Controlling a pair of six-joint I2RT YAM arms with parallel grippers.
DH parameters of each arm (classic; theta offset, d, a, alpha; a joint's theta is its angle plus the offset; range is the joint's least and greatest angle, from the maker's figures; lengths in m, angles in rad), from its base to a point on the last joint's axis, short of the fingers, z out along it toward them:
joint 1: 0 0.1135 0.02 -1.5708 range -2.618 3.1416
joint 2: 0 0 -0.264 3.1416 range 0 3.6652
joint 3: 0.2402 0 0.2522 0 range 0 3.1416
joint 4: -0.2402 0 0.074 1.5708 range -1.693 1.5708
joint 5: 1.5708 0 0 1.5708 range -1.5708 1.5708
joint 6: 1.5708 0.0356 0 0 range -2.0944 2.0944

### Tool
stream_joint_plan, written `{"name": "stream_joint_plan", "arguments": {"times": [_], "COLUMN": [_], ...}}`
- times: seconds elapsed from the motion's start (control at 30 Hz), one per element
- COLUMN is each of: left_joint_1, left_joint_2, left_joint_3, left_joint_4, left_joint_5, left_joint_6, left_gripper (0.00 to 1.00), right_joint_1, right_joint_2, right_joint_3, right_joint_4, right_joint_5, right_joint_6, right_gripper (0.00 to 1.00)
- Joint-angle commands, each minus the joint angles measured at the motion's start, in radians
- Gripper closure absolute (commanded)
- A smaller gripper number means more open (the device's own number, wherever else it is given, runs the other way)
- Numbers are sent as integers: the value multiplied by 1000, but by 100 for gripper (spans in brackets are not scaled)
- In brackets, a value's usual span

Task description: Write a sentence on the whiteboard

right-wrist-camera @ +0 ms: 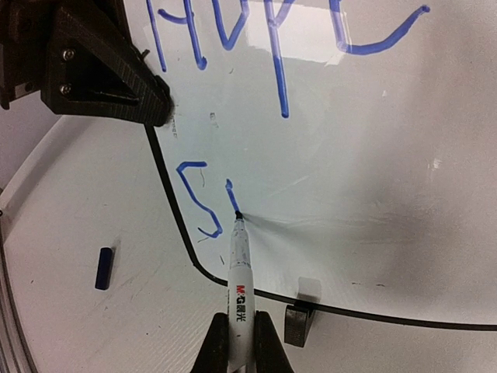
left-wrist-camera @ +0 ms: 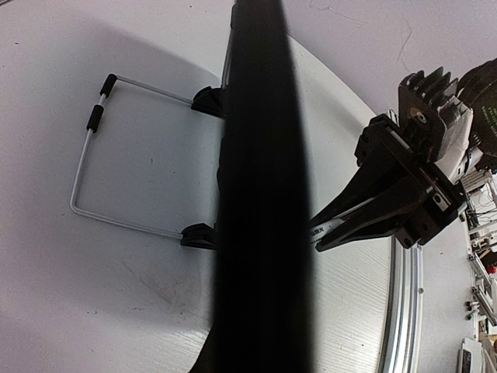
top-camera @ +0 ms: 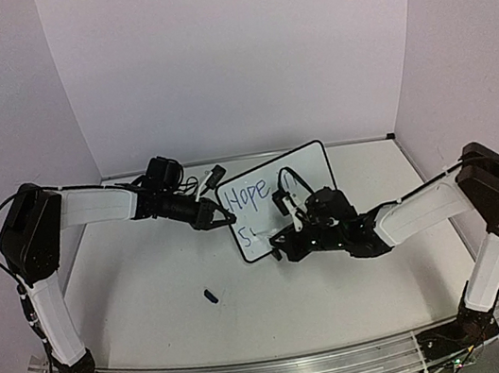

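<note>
The whiteboard stands tilted on its wire stand mid-table. The sentence on it reads "Hope" plus more writing partly hidden by my right arm, with "S" and a short stroke on the line below. My left gripper is shut on the board's left edge, and its finger shows in the right wrist view. In the left wrist view the board's edge is a dark band. My right gripper is shut on a white marker. The marker's tip touches the board at the short stroke's end.
The blue marker cap lies on the table in front of the board's left side and also shows in the right wrist view. A black board foot stands just right of the marker. White walls enclose the table.
</note>
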State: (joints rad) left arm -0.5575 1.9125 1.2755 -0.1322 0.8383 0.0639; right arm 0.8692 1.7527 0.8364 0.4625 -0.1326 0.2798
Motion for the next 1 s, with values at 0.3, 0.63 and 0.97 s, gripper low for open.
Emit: {"name": "stream_joint_plan", "arguments": {"times": [0.3,0.63,0.97], "left_joint_1": [-19,-21,-24], "left_joint_2": [11,11,10], "left_joint_3": [27,27,29], "left_joint_4": [-47,-48,-50], "left_joint_5": [11,11,10], "left_joint_6": [14,13,14], "left_gripper": [100,100,100], "right_joint_1": [-2,-2,-2], "right_joint_2": [-61,-59,2], "right_joint_3": [-26,46,108], "right_joint_4": [1,-35,-62], "right_joint_5": [-27,-4,7], "right_joint_6": [9,-26,-41], "right_gripper": [100,100,100]}}
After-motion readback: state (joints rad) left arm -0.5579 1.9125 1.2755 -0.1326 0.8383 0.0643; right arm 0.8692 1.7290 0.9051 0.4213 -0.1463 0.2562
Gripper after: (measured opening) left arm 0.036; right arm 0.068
